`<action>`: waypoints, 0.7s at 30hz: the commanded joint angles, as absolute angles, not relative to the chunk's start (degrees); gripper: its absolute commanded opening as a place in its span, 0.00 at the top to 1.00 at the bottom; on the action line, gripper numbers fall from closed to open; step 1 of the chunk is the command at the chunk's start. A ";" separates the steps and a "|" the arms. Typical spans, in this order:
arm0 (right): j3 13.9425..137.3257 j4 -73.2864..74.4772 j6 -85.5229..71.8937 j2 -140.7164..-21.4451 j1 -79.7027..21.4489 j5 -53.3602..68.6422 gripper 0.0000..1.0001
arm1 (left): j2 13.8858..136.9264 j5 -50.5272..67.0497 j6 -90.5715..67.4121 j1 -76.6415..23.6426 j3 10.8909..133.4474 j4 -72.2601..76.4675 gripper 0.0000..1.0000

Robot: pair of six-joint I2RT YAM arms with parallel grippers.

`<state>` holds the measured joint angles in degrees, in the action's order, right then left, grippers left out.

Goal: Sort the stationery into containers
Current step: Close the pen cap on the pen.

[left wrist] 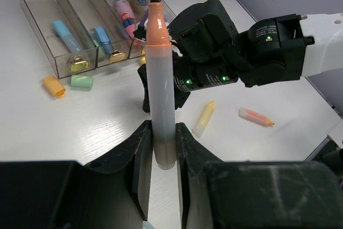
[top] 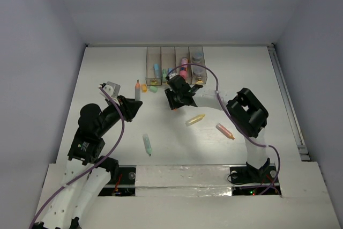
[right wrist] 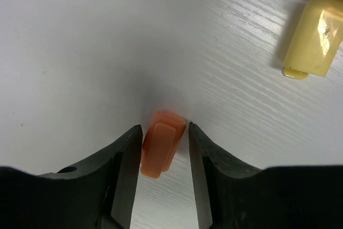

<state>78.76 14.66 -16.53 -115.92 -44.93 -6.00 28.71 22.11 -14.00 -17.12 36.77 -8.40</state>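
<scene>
My left gripper (left wrist: 164, 144) is shut on the lower end of a clear-bodied marker (left wrist: 161, 73) with a bare orange tip, held upright over the table; the same marker (top: 138, 90) shows left of centre. My right gripper (right wrist: 163, 128) is down at the table with its jaws on either side of a small orange cap (right wrist: 161, 143). The left jaw touches the cap and a thin gap remains at the right jaw. The containers (top: 175, 60), four joined clear bins at the back, hold a blue, a green, a pink and a grey piece.
A yellow marker (top: 195, 119), a pink-orange marker (top: 225, 131) and a green marker (top: 147, 144) lie loose on the table. An orange cap (left wrist: 54, 86) and a green cap (left wrist: 82, 81) lie in front of the bins. A yellow cap (right wrist: 313, 36) lies beyond my right gripper.
</scene>
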 commanded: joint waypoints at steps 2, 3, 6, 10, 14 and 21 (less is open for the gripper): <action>80.68 20.39 -16.35 -118.47 -46.05 -11.69 0.61 | 28.65 22.94 -13.89 -16.61 38.58 -5.01 1.00; 80.86 20.48 -16.70 -118.91 -46.05 -12.12 0.63 | 28.65 22.94 -13.97 -16.61 38.50 -5.01 1.00; 81.12 21.00 -17.05 -119.35 -46.58 -13.09 0.73 | 28.83 22.94 -13.97 -16.61 38.41 -5.01 1.00; 81.39 20.66 -17.40 -118.05 -46.58 -13.89 0.86 | 29.09 23.03 -13.97 -16.61 38.50 -4.92 1.00; 79.38 15.31 -18.89 -111.66 -46.58 -14.59 0.93 | 29.62 23.11 -14.06 -16.61 38.58 -4.92 1.00; 72.43 -9.27 -27.57 -92.41 -46.58 -9.06 0.95 | 31.11 22.68 -13.98 -16.61 38.41 -5.18 1.00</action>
